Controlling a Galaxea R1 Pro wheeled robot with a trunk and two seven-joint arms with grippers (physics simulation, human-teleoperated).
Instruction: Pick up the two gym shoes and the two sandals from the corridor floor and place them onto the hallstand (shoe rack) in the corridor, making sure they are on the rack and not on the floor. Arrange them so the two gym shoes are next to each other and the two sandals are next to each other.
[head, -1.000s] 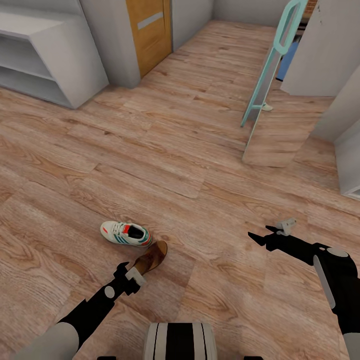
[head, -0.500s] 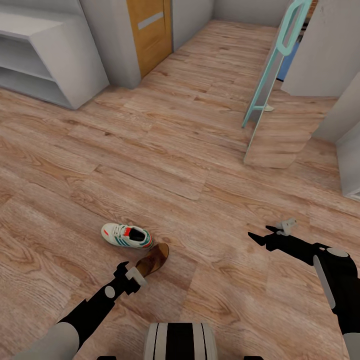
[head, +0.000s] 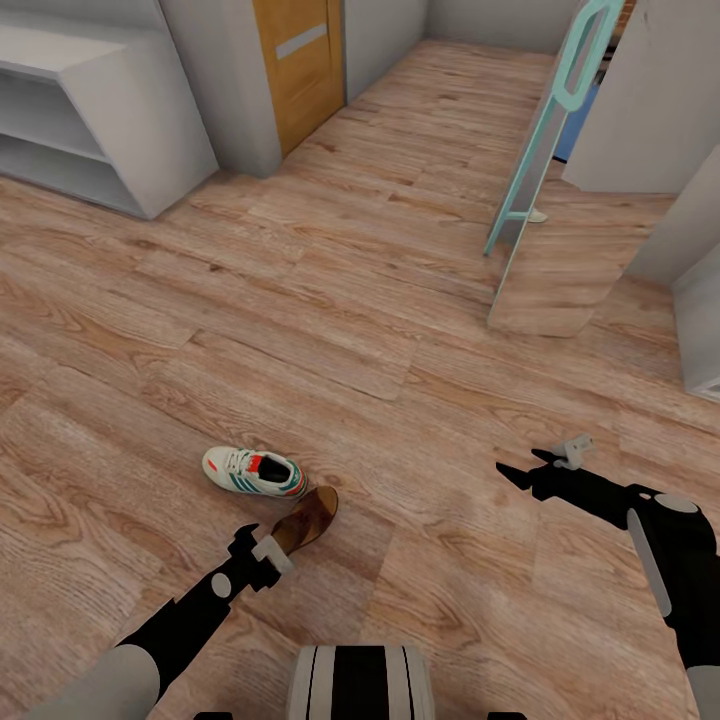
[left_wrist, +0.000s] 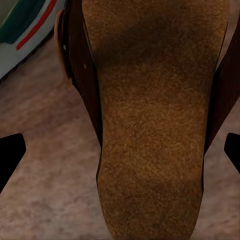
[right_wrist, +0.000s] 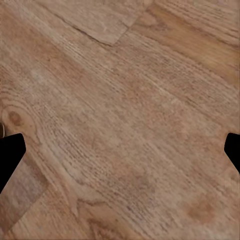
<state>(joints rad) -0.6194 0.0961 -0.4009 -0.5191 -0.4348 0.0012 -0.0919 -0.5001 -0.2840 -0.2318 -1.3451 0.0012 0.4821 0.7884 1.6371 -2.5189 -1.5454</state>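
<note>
The hallstand (head: 95, 110) is the largest task item we see, a light-grey unit with open shelves in the upper left of the head view, well apart from both arms. The corridor floor (head: 330, 300) spreads across the rest of that frame in light-brown planks.

Lower left of centre, one gym shoe (head: 254, 472) lies on the floor, cream-white with teal stripes and a red-orange tongue. Just below and to its right, touching or nearly touching it, lies one sandal (head: 305, 518), dark brown with a tan footbed.

Our left pincer (head: 250, 545) sits at the lower left, right at the near end of the sandal. In the left wrist view the sandal (left_wrist: 150, 120) runs between the two dark fingertips (left_wrist: 10, 155), which stand wide apart at either edge of the frame, so the jaws are spread around it without pinching. A corner of the gym shoe (left_wrist: 25, 25) shows beside the sandal there.

Our right pincer (head: 522, 472) hangs at the lower right, well apart from both shoes. Its wrist view shows bare corridor floor (right_wrist: 120, 120) between widely spread fingertips (right_wrist: 10, 157).
</note>
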